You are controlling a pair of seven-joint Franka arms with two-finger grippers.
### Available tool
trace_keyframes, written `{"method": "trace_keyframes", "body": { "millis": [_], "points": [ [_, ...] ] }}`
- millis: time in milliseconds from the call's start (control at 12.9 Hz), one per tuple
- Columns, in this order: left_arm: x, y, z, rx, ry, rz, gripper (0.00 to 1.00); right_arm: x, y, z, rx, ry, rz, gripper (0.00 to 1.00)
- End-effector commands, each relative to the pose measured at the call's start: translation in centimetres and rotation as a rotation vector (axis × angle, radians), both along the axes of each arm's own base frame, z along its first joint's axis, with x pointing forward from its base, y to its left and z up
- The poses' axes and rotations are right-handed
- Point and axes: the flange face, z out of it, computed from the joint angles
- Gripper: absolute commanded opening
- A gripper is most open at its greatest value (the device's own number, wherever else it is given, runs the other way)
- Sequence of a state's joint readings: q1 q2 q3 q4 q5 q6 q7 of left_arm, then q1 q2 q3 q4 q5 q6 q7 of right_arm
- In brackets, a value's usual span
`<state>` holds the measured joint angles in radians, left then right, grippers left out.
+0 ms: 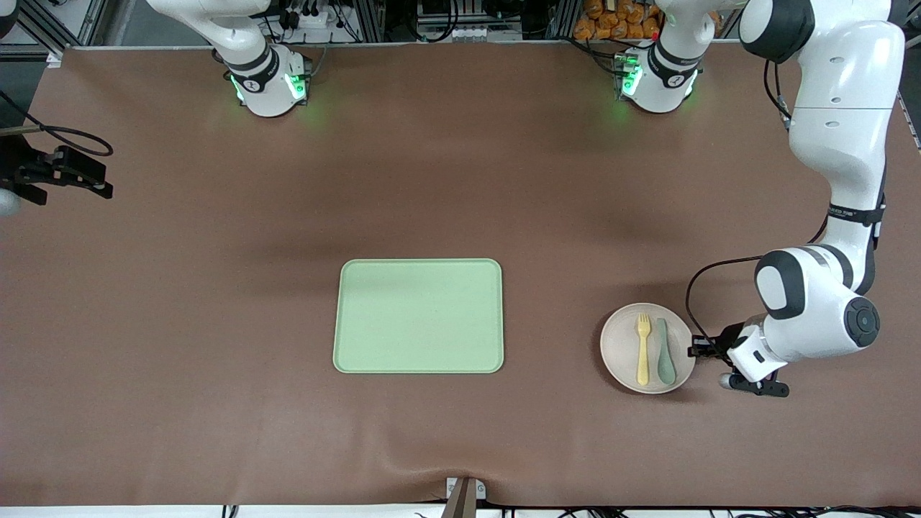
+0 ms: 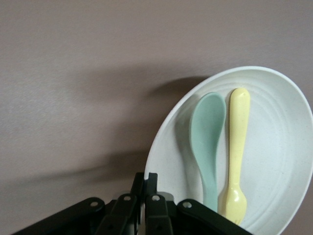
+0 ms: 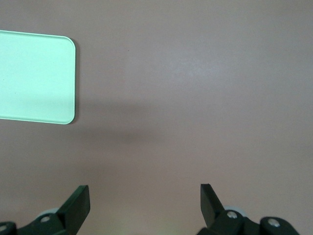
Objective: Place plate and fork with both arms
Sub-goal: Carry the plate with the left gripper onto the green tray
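The plate [image 1: 617, 357] lies on the brown counter [image 1: 216, 324] toward my left arm's end, round, pale beige-pink and shallow with a low rim, and well apart from the light-green tray [image 1: 418, 316] that sits flat near the counter's middle. On the plate the pale-yellow fork [image 1: 642, 348] and the teal spoon [image 1: 665, 352] lie side by side, nearly touching along their handles, the fork on the side toward the tray and the spoon on the side toward my left fingers. The fork's short tines point away from the front camera, and both pieces are shorter than the plate is wide. Between plate and tray there is only bare brown counter. My left fingers [image 1: 696, 350] are clenched on the plate's rim at the edge beside the spoon; in the left wrist view they sit pressed together right at that rim [image 2: 146, 188], with the spoon's handle [image 2: 210, 181] just past them. My left arm [image 1: 835, 216] comes down from its base along that end of the counter and bends sharply at the wrist, so the hand lies low and nearly level with the plate. My right fingers [image 1: 72, 176] are released, spread wide over bare counter at the right arm's end, and that arm waits there; its wrist view shows both tips [image 3: 78, 203] apart with two rounded corners of the tray [image 3: 36, 76] in sight.
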<state>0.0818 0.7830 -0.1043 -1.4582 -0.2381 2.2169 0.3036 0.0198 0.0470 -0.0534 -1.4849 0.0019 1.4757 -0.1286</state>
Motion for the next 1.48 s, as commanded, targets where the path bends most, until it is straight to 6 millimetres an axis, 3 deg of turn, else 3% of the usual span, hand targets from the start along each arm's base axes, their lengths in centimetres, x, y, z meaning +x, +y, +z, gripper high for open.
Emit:
{"method": "trace_keyframes", "body": {
  "millis": [0, 155, 855, 1166, 1399],
  "points": [
    [-0.1, -0.9, 2.0, -0.08, 0.003, 0.015, 0.0, -0.3, -0.3, 0.2, -0.012, 0.002, -0.008, 1.0],
    [0.2, -3.4, 2.9, -0.112, 0.003, 0.039, 0.0, -0.4, -0.8, 0.2, -0.012, 0.003, -0.017, 1.0],
    [-1.0, -20.5, 5.0, -0.131, 0.074, 0.146, 0.0, -0.3, -0.6, 0.2, -0.013, -0.004, -0.013, 1.0],
    [-2.7, -28.3, 4.0, -0.138, 0.076, 0.193, 0.0, -0.3, -0.7, 0.1, -0.011, -0.001, -0.016, 1.0],
    [-3.8, -32.9, 3.0, -0.143, 0.073, 0.234, 0.0, -0.4, -1.5, 0.2, -0.011, 0.001, -0.03, 1.0]
  ]
}}
